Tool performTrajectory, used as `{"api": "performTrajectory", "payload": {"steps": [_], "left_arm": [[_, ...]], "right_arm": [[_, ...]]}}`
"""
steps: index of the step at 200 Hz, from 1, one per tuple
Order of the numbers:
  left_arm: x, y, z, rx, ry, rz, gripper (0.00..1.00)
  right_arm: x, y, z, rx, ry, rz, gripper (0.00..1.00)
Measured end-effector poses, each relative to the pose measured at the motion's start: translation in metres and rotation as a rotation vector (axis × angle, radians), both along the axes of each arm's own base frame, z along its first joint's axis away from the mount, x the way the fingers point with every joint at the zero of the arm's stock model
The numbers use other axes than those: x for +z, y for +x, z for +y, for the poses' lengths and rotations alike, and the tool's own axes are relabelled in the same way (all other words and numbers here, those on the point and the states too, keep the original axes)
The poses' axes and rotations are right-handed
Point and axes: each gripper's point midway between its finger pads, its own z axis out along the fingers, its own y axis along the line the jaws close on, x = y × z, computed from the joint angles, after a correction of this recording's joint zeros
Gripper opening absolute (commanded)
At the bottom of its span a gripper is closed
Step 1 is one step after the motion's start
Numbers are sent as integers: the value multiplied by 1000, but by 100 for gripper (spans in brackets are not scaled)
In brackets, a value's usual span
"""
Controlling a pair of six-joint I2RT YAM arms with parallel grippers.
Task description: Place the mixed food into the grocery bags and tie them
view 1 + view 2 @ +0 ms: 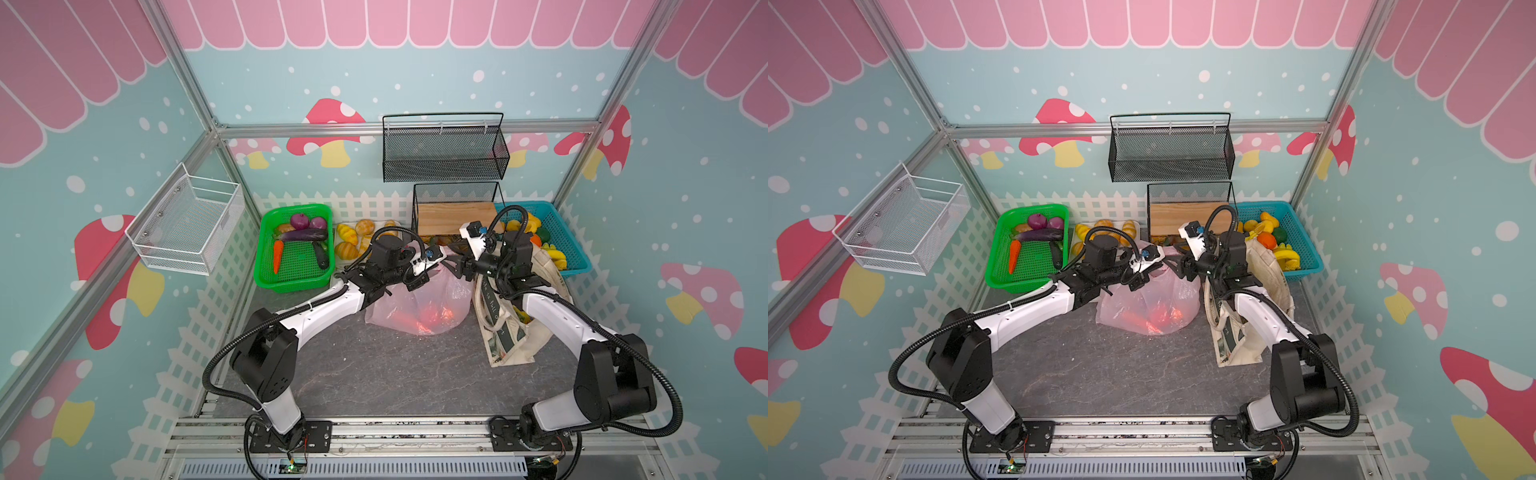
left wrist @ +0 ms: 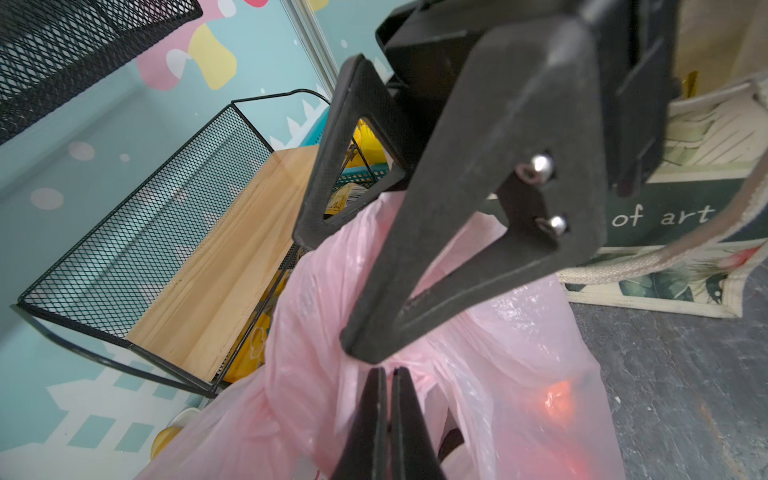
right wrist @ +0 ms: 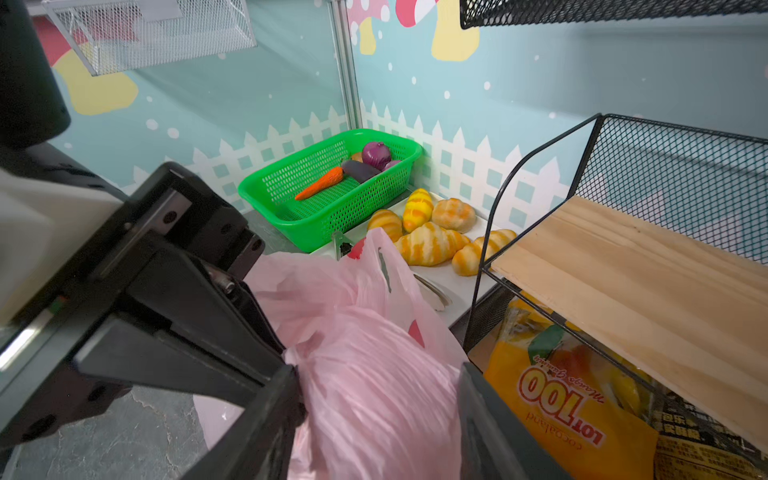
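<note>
The pink bag sits mid-table, with red-orange food showing through its film. The left end effector is clamped shut on the gathered plastic at the bag's top. The right end effector stands open, its jaws either side of the same bunched neck. The tote slumps just beside the bag at 3 o'clock. At 10 o'clock a carrot and eggplant lie in the green basket. A yellow packet lies under the rack at 12 o'clock.

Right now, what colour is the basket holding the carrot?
Green basket; shows best in the right wrist view.
</note>
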Motion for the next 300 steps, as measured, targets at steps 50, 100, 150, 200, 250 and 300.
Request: {"api": "performTrajectory", "payload": {"steps": [50, 100, 150, 200, 250, 300], "left_arm": [[-1, 3, 2, 18, 14, -13, 11], [-6, 1, 4, 8, 40, -10, 37], [27, -37, 24, -94, 30, 25, 57], [105, -42, 55, -125, -78, -64, 64], [97, -18, 39, -174, 22, -2, 68], [54, -10, 26, -222, 149, 99, 63]], "right_arm": [[-13, 3, 0, 3, -33, 10, 21], [-12, 5, -1, -5, -55, -18, 0], [15, -11, -4, 16, -89, -162, 0], [17, -25, -2, 61, -109, -245, 0], [20, -30, 1, 93, -99, -279, 0], [22, -33, 3, 110, -89, -289, 0]]}}
